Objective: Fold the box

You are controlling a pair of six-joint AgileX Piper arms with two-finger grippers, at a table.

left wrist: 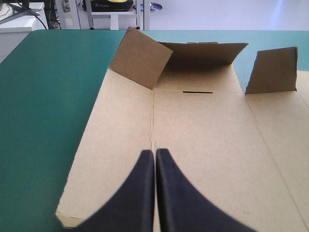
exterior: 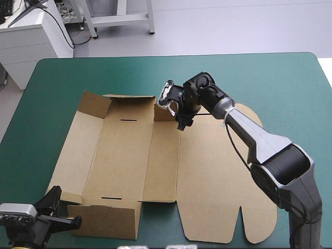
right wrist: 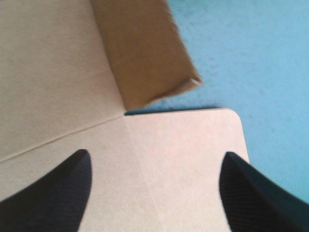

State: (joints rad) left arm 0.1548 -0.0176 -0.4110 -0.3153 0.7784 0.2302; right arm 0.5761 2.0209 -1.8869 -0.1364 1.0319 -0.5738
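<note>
— What lies beyond the teal-green covered tabletop [exterior: 270,78]?
— A smooth, pale grey floor [exterior: 233,26], evenly lit, with no hard shadows.
— Any furniture?
— A white flat-fronted cabinet [exterior: 26,44] stands off the far left corner, with a thin black cord [exterior: 65,33] hanging down its side. Beside it rise the legs of a white metal frame [exterior: 119,19].

The brown box [exterior: 197,176] lies mostly flat; its far wall and corner flaps stand raised; near wall seemingly folded over.
</note>
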